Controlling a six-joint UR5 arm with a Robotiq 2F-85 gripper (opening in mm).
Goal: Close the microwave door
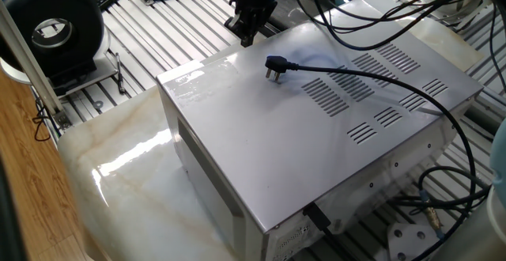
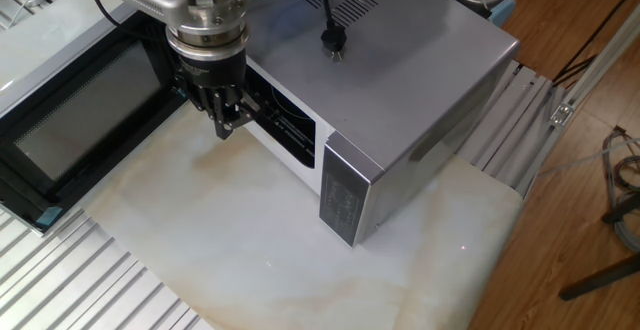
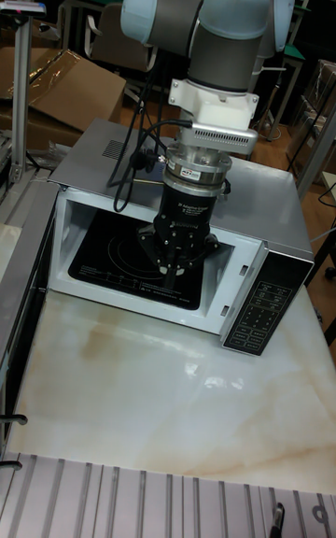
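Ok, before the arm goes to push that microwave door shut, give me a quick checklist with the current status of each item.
1. Door swing path: the microwave door stands wide open to the side, nothing on the marble in its arc. Ok.
2. Cavity: the microwave shows only its dark floor plate inside. Ok.
3. Gripper position: the gripper hangs in front of the cavity opening, not behind the door, and would block the door. Not ok.
4. Gripper contents: fingers together, nothing visible between them. Ok.
5. Power cord: lies on the microwave's top, plug loose, away from the door. Ok.
6. Hinge condition: hidden. Cannot tell.
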